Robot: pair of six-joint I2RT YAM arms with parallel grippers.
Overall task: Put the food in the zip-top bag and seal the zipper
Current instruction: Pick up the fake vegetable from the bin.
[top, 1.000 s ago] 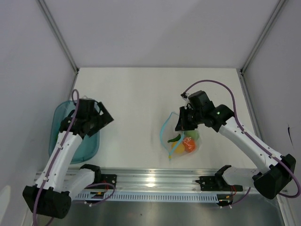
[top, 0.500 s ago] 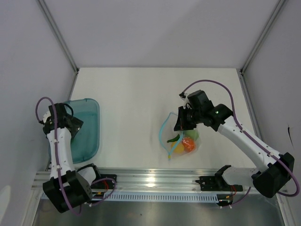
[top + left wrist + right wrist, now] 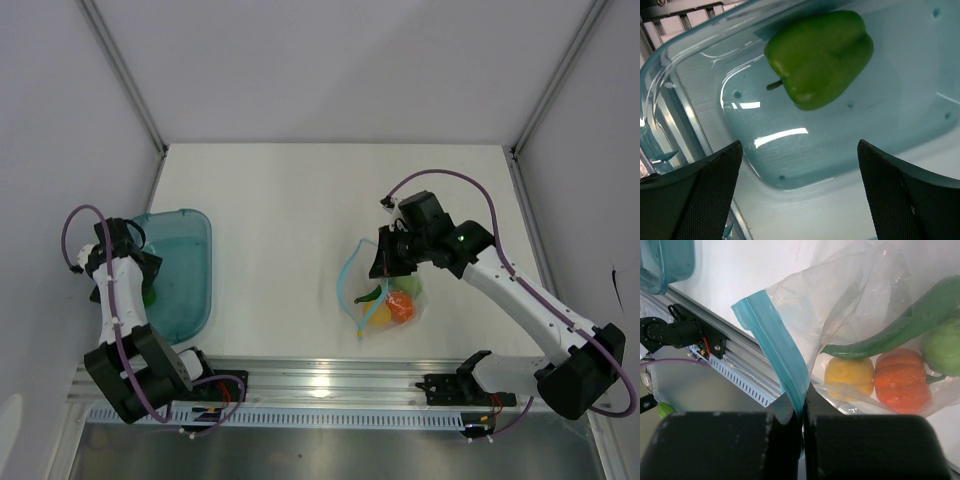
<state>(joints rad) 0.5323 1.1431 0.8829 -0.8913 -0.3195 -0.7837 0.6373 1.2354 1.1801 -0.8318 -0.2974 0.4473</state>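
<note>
The clear zip-top bag (image 3: 388, 298) lies right of centre, holding an orange fruit (image 3: 902, 380), a yellow piece (image 3: 849, 377), a slim green chili (image 3: 905, 322) and a green round piece (image 3: 942, 352). My right gripper (image 3: 390, 257) is shut on the bag's light blue zipper strip (image 3: 775, 345) and holds the mouth edge up; its jaws (image 3: 802, 402) pinch the strip. My left gripper (image 3: 138, 272) hangs over the teal tray (image 3: 188, 262), open and empty (image 3: 800, 200). A green pepper-shaped piece (image 3: 820, 57) lies in the tray ahead of the fingers.
The teal tray's wall (image 3: 670, 115) sits by the table's left edge, close to the left side wall. The aluminium rail (image 3: 320, 385) runs along the near edge, and it also shows past the bag in the right wrist view (image 3: 735, 365).
My left arm has swung to the left, from above the tray's right part to its left edge. The right gripper and bag have stayed put.
</note>
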